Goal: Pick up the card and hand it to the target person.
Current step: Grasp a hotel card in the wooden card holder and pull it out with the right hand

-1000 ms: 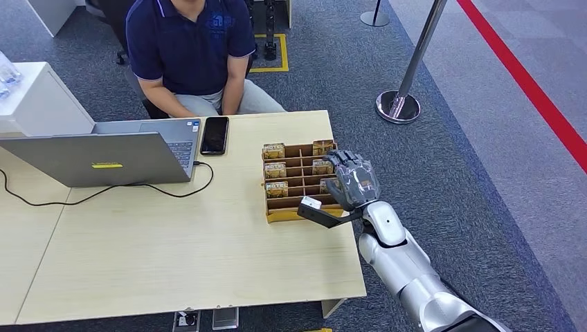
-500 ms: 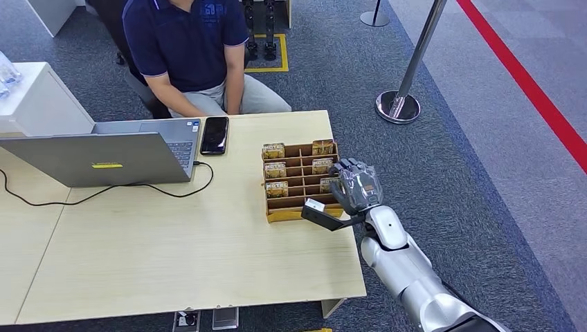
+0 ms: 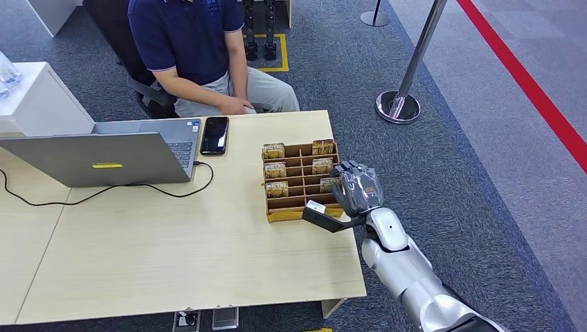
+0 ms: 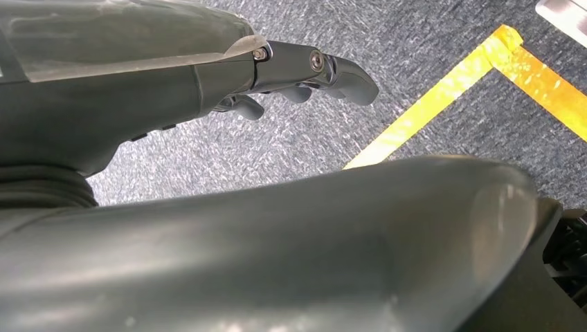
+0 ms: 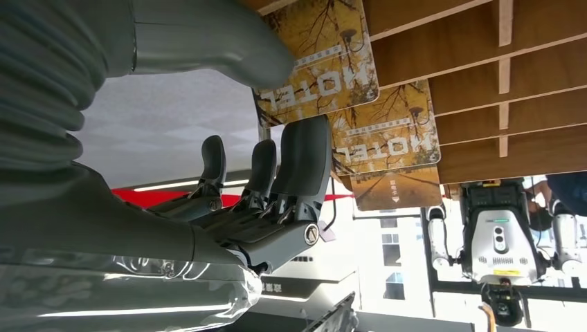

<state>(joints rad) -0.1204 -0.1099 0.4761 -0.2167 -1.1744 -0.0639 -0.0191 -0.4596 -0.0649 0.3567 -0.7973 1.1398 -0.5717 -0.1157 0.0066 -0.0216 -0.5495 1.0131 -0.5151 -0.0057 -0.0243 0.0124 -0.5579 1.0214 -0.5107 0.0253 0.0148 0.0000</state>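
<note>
A brown card rack [image 3: 299, 207] stands near the table's right edge with several yellow "HOTEL" cards [image 3: 275, 169] upright in its slots. My right hand [image 3: 356, 188] hovers over the rack's right column, fingers curled. In the right wrist view the thumb [image 5: 208, 41] lies on one side of a card [image 5: 325, 62] and the fingers [image 5: 304, 159] on the other, by a second card [image 5: 387, 135], with a gap between them. My left hand [image 4: 304, 69] hangs over the carpet holding nothing. The person [image 3: 187, 41] in a dark blue shirt sits behind the table.
A grey laptop [image 3: 104, 159] with a black cable and a black phone [image 3: 214, 135] lie on the light wooden table [image 3: 173, 263]. A white cabinet [image 3: 34, 97] stands at the left. A chrome stanchion base [image 3: 398, 107] stands on the carpet at the right.
My right hand has drawn slightly back along the rack's right column and its fingers have curled in more. The person has shifted to the right on the chair.
</note>
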